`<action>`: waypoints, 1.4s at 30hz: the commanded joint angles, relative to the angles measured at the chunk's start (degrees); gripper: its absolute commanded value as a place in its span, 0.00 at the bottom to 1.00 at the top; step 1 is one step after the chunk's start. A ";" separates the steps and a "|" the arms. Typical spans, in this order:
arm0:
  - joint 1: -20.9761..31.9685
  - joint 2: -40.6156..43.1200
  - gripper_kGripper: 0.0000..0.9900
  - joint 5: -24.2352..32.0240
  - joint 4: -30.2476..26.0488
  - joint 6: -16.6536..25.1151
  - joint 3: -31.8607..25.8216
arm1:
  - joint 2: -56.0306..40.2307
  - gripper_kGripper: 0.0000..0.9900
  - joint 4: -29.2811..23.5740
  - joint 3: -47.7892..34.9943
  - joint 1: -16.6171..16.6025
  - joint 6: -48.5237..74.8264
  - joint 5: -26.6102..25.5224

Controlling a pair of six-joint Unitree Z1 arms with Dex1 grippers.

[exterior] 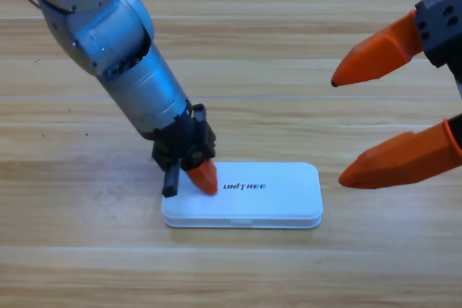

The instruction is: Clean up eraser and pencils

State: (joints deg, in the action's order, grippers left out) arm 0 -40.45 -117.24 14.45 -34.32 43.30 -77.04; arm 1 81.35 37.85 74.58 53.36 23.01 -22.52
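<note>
The table (72, 265) was wood, pale with long straight grain running across, its finish smooth and faintly satin. The case (289, 192) looked like white plastic, smooth and matt, closed, with dark printed lettering on its lid. The left arm (123, 55) had a grey shell of metallic look, smooth with a soft sheen and bright highlights on its rounded housings; the left gripper (203, 176) had a black matt body and an orange jaw of smooth plastic with a slight gloss. The right gripper (375, 120) showed two orange jaws of the same smooth, lightly shiny plastic, set on a black matt block
</note>
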 commanded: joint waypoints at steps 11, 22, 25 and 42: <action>-7.63 24.95 0.00 -0.12 -28.17 -3.66 -13.75 | 1.80 1.00 -1.91 -1.63 1.31 -0.51 -1.21; -7.89 27.41 0.33 0.93 -33.27 -4.36 -15.60 | 1.80 1.00 -1.91 -1.63 1.22 -0.51 -1.21; -7.89 27.06 0.99 -0.12 -33.09 -4.62 -15.34 | 1.80 1.00 -1.91 -1.63 1.22 -0.51 -1.21; -7.89 25.30 1.00 -0.91 -32.39 -6.65 -13.40 | 1.97 1.00 -1.91 -1.45 1.31 -0.60 -1.21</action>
State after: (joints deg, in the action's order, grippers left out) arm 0 -47.36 -89.12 13.81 -67.18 37.72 -92.15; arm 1 81.53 37.85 74.58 53.36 22.75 -22.52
